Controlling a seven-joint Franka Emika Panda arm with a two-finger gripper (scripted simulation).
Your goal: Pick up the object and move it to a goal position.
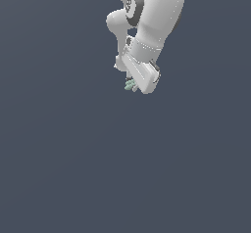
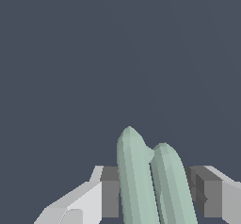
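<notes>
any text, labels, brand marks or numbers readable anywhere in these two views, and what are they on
None: no text, label, brand mark or number is readable in either view.
The white arm and its pincer have no readable markings.
The pale grey-green object between the pincer's fingers is bare.
The dark grey background carries no sign.

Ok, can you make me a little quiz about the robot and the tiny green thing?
1. True or false: the green object sits between the fingers.
2. What colour is the arm? A) red B) white C) yellow
3. In the wrist view, how many rounded green tips show?

Key: 1 true. 2 B. 3 two.
</notes>
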